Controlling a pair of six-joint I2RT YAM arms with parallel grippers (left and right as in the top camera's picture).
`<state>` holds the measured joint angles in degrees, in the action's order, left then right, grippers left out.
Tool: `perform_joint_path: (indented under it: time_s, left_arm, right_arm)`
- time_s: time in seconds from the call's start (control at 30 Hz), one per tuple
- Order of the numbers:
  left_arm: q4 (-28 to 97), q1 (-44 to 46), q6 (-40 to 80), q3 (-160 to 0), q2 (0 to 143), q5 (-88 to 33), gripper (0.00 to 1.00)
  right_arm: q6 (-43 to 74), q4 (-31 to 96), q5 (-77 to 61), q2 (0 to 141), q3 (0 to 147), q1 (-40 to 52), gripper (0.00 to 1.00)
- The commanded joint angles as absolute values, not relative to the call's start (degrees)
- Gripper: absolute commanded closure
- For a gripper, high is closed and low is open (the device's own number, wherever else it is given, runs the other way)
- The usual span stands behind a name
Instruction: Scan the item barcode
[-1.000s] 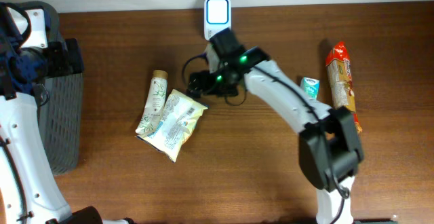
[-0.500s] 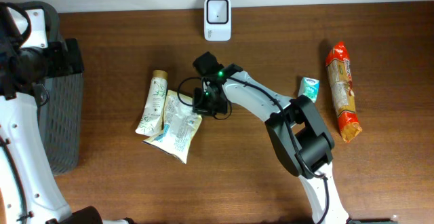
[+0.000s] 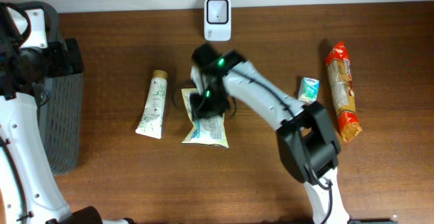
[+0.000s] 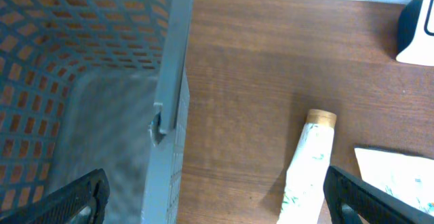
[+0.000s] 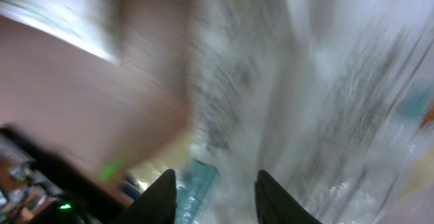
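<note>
**Mesh basket** (image 3: 62,132): far to the left of the barcode scanner (image 3: 217,11) and nearer the front of the bench (image 3: 258,183).

**Left hand** (image 4: 215,198): beside the basket, well left of the scanner, spread wide and empty.

**Cream tube** (image 3: 152,106): lying flat, front-left of the scanner. It is near enough to the pouch to be knocked by a sweeping lift.

**Snack pouch** (image 3: 207,127): the task item, bent and tilted up at the right hand, directly in front of the scanner and some way short of it. No barcode can be made out.

**Right hand** (image 3: 202,103): over the pouch's edge nearest the scanner. The fingers (image 5: 160,195) stand narrow with film blurred between them. Whether they pinch it cannot be told.

- Risk: slick, crinkled film held by one edge may slip or droop.
- Risk: the code may end up turned away from the scanner window, giving no read.

**Teal packet** (image 3: 309,88) and **orange snack pack** (image 3: 342,91): front-right of the scanner, clear of the work.
</note>
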<state>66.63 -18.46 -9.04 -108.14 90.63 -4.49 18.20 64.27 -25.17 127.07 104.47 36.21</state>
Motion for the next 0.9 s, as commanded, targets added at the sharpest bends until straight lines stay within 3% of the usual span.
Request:
perform_joint_path:
  time_s: [0.0, 0.07, 0.13, 0.23, 0.3, 0.43, 0.47, 0.53, 0.67, 0.8, 0.87]
  left_arm:
    - [66.70, -18.65, -9.78, -108.64, 90.19, -5.10, 0.01]
    - [66.70, -18.65, -9.78, -108.64, 90.19, -5.10, 0.01]
    - [66.70, -18.65, -9.78, -108.64, 90.19, -5.10, 0.01]
    - [66.70, -18.65, -9.78, -108.64, 90.19, -5.10, 0.01]
    - [66.70, -18.65, -9.78, -108.64, 90.19, -5.10, 0.01]
    - [66.70, -18.65, -9.78, -108.64, 90.19, -5.08, 0.01]
    - [66.70, -18.65, -9.78, -108.64, 90.19, -5.10, 0.01]
    - [66.70, -18.65, -9.78, -108.64, 90.19, -5.10, 0.01]
    - [66.70, -18.65, -9.78, -108.64, 90.19, -5.10, 0.01]
    - [66.70, -18.65, -9.78, -108.64, 90.19, -5.10, 0.01]
    - [66.70, -18.65, -9.78, -108.64, 90.19, -5.10, 0.01]
  right_arm:
    - [30.87, 62.46, -12.93, 126.91, 94.80, 39.09, 0.66]
    - [35.03, 55.92, -13.91, 126.91, 88.07, 38.76, 0.73]
    - [33.54, 55.27, -14.52, 126.78, 89.06, 36.80, 0.73]
    - [19.20, 58.41, -6.55, 126.78, 95.18, 33.06, 0.46]
    - [11.70, 62.22, 3.29, 126.78, 99.31, 29.50, 0.36]
    - [9.06, 65.58, -11.77, 126.58, 115.42, 29.28, 0.35]
    - [14.22, 63.75, -11.81, 126.91, 115.26, 29.63, 0.38]
    - [20.75, 61.89, -11.81, 128.16, 112.99, 30.13, 0.55]
    - [28.80, 57.39, -11.70, 130.52, 101.32, 32.32, 0.57]
    - [26.70, 57.71, -11.00, 129.75, 102.06, 30.72, 0.38]
    - [25.12, 66.28, -10.98, 124.88, 111.07, 25.93, 0.31]
